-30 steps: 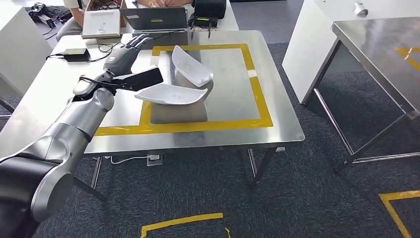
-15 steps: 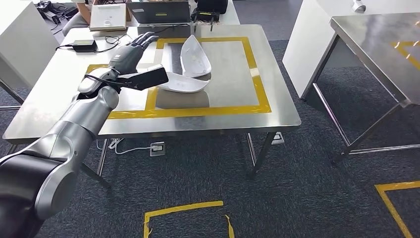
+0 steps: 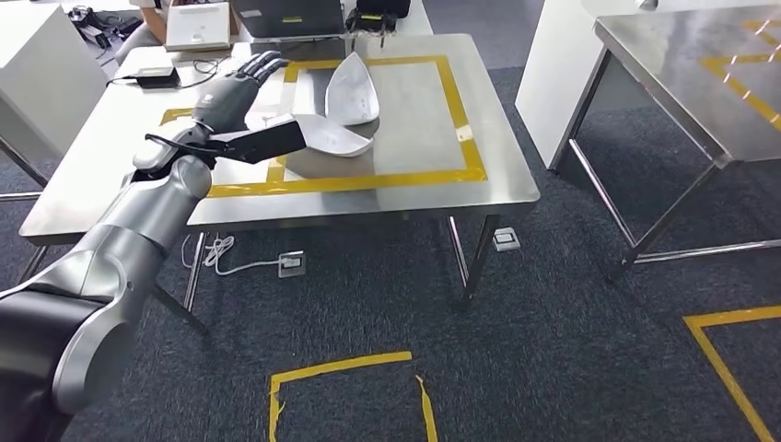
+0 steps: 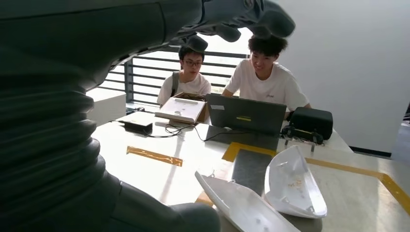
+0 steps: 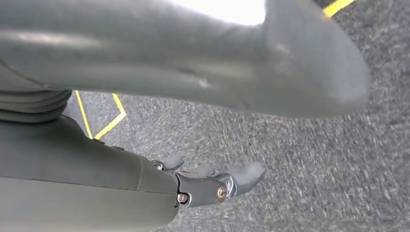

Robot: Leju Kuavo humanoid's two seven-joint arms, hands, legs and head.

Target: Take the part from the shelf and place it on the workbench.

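Two white curved shell parts lie on the steel workbench (image 3: 419, 189) inside its yellow tape frame. The nearer part (image 3: 329, 137) (image 4: 244, 208) sits just beyond my left hand (image 3: 235, 92); the farther part (image 3: 354, 86) (image 4: 292, 186) stands tilted behind it, touching it. My left hand reaches over the bench's left side with its fingers (image 4: 263, 19) stretched out and spread, thumb (image 4: 191, 217) near the nearer part's end, gripping nothing. My right hand (image 5: 212, 181) hangs above the carpet and holds nothing.
Two people (image 4: 263, 79) sit at the bench's far end behind a laptop (image 4: 246, 113), a cardboard box (image 4: 181, 108), a black bag (image 4: 309, 125) and cables. A second steel table (image 3: 700, 83) and a white cabinet (image 3: 553, 64) stand to the right. Yellow tape (image 3: 341, 391) marks the carpet.
The whole view has shifted, so the camera has moved and the bench looks farther off. The nearer part, earlier raised over its shadow, now lies low on the bench. My left hand stays outstretched.
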